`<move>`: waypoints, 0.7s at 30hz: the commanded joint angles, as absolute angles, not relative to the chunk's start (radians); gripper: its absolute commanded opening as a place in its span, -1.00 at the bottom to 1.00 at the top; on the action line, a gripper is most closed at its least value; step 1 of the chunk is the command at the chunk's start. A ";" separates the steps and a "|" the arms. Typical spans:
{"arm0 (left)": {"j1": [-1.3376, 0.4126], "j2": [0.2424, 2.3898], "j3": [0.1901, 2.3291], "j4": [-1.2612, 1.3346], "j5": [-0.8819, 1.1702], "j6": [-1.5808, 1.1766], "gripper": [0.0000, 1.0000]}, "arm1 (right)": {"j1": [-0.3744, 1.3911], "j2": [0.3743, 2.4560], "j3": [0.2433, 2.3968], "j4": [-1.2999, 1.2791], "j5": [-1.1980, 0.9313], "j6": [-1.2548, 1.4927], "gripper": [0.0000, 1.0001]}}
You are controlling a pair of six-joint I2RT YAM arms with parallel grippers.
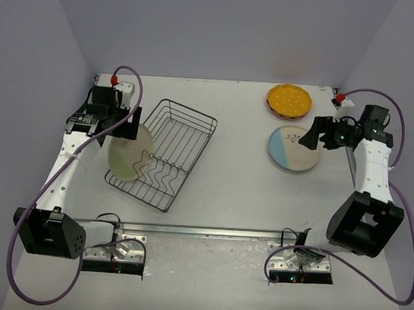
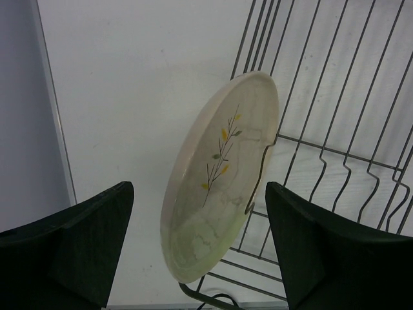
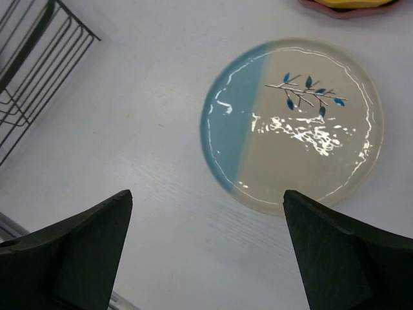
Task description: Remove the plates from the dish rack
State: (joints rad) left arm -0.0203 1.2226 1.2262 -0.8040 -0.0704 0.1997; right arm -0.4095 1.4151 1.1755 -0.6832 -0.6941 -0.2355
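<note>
1. The dish rack [image 1: 172, 150], a grey wire basket with wavy dividers along its bottom, sits at a slant on the counter [image 1: 232, 198].
2. One pale green-cream plate [image 1: 129, 154] stands on edge at the rack's left side, tilted. A thin sprig with yellow leaves marks its face. I cannot tell which divider slot holds it.
3. The left hand [image 1: 122, 121] hangs over the rack's left side, at the far rim of that plate. In the left wrist view its two dark fingers [image 2: 84, 245] stand apart with the plate between them. The hand is released: a gap shows beside the left finger. The right finger is so near the rim that I cannot tell whether it touches.
4. The cream-and-blue plate [image 1: 294, 149] lies flat on the counter, well to the right of the rack. It has a blue-leaved sprig on its cream half. The rim of another plate shows under it in the top view, but its pattern is hidden.
5. The orange-yellow dotted plate [image 1: 290, 98] lies right of the rack and farther back. It rests on a pink-rimmed plate [image 1: 280, 115].
6. The right hand [image 1: 311, 137] hovers over the right part of the cream-and-blue plate, well apart from the rack. It is released, spread wide and grasping nothing. A corner of the rack shows at the upper left of its wrist view.
</note>
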 commanded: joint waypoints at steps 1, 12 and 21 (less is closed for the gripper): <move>0.018 1.262 1.217 -0.770 -0.013 0.212 0.53 | -0.407 1.331 1.164 -0.712 -0.906 -0.285 0.97; 0.056 1.319 1.154 -0.805 0.255 0.222 -0.37 | -0.402 1.190 1.102 -0.653 -1.100 -0.326 0.98; 0.069 1.316 1.187 -0.821 0.251 0.236 -0.98 | -0.382 1.214 1.111 -0.658 -1.146 -0.284 0.96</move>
